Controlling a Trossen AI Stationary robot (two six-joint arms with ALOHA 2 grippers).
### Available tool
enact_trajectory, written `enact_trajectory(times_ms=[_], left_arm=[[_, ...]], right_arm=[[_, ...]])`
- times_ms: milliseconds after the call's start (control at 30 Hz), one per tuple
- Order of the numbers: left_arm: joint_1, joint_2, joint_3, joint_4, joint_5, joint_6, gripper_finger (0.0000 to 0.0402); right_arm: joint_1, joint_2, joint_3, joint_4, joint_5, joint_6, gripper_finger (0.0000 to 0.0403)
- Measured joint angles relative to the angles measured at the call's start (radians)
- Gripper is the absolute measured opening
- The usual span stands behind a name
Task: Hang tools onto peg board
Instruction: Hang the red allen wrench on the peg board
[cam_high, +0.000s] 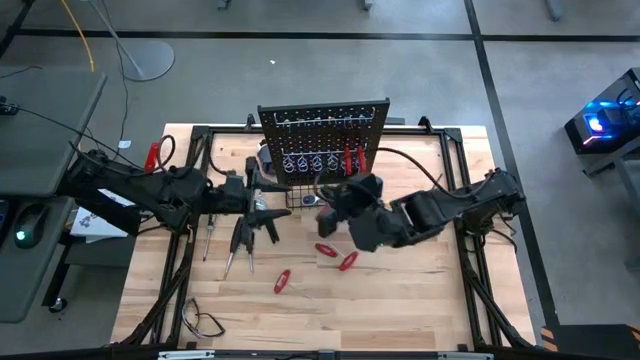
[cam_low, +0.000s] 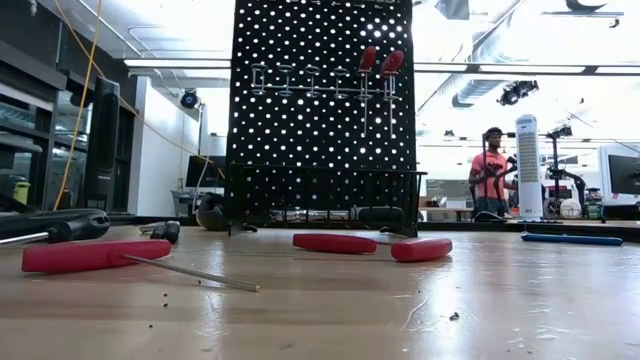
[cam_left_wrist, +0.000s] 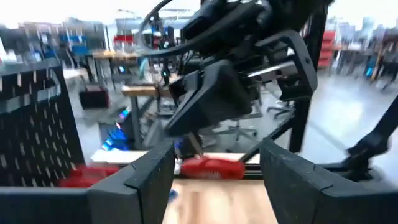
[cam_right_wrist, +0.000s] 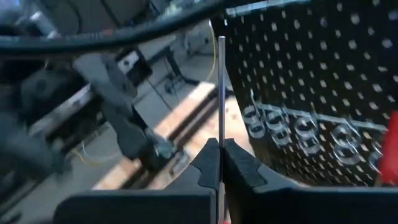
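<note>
Screwdriver (cam_right_wrist: 221, 93): thin steel shaft clamped in the right pincer (cam_right_wrist: 221, 163), raised near the peg board (cam_high: 325, 135) rings. Light, stiff, but the smooth shaft may slip or swivel; the handle offers surer hold. Left pincer (cam_left_wrist: 217, 171) open, empty, above the bench (cam_high: 400, 310). Two red screwdrivers (cam_low: 375, 60) hang.

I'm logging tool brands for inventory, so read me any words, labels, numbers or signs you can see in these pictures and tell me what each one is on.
No text can be read in any view.
Red-handled screwdrivers on the table: no marking readable.
Peg board: no label shows.
White paper under the left arm: any print too small to read.
Right gripper, shut on a thin metal shaft: no marking.
</note>
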Motion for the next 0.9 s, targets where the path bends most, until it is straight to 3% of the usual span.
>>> enact_trajectory(times_ms=[133,367,900], left_arm=[[0.000,0.054,0.060,-0.059,-0.016,0.128,0.0242],[-0.016,0.143,0.118,-0.075,-0.147,0.217,0.0280],[0.006,0.212,0.131,0.010,-0.367,0.055,0.0285]], right_arm=[[-0.030,0.002,0.000,0.117,0.008,-0.016,0.0000],[-0.070,0.002,-0.002,0.176,0.079,-0.016,0.0000],[-0.090,0.004,-0.002,0.311,0.095,-0.131,0.0000]])
